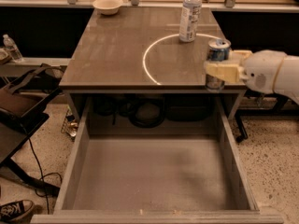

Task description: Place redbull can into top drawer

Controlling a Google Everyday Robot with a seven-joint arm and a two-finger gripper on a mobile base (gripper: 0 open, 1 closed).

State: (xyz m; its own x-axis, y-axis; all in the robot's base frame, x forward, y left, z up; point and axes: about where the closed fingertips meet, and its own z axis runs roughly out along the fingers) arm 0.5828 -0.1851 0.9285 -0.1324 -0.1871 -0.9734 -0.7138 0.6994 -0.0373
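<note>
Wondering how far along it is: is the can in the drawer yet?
No: the gripper holds the redbull can by the table's front right corner, outside the open top drawer.

White bowl (108,5) and plastic bottle (190,17) on table (114,55); sneaker (15,210) on floor.

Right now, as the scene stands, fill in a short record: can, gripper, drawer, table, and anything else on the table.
can: upright, held at the table's front right edge, not in the drawer
gripper: comes in from the right, fingers shut on the can
drawer: pulled open below the table, some black things at its back
table: brown top with a white ring mark
bottle: upright, behind the can, on the ring
bowl: far left corner of the table
</note>
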